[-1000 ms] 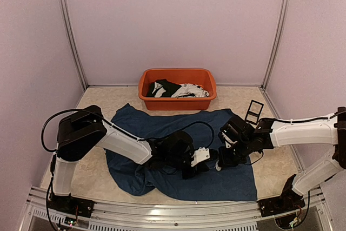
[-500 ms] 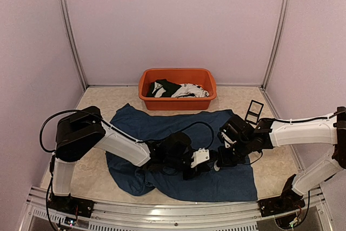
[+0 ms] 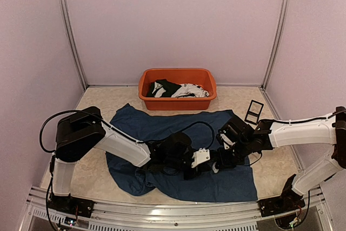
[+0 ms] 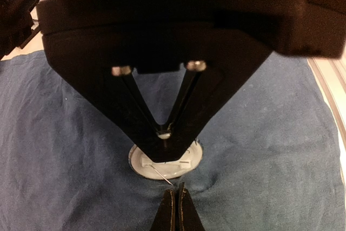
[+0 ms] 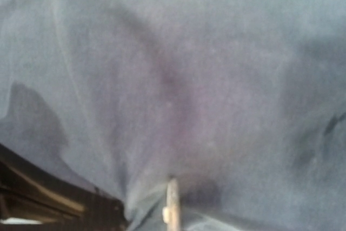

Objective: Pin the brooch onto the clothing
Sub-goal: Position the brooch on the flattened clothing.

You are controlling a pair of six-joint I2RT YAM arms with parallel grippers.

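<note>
The navy clothing point(image 3: 162, 123) lies spread on the table. In the left wrist view my left gripper point(image 4: 177, 190) is shut on a small pucker of the clothing point(image 4: 270, 133), with creases running to its tips. Just beyond it the round white brooch point(image 4: 141, 163) is held on edge, its back facing my left gripper. Its open pin point(image 4: 162, 175) slants toward my left fingertips. My right gripper point(image 4: 164, 147) comes down from above, shut on the brooch. From above, the left gripper point(image 3: 210, 166) and the right gripper point(image 3: 220, 160) meet over the shirt's right half. The right wrist view is blurred fabric with the brooch point(image 5: 172, 206) edge-on.
An orange tub point(image 3: 178, 70) with black and white garments stands behind the shirt. A small black frame point(image 3: 254, 112) stands on the table to the right. Metal posts and pale walls close in the sides. A rail runs along the near edge.
The right gripper has crept slightly left, closer to the left gripper. The left arm has barely moved and both grippers stay shut.
</note>
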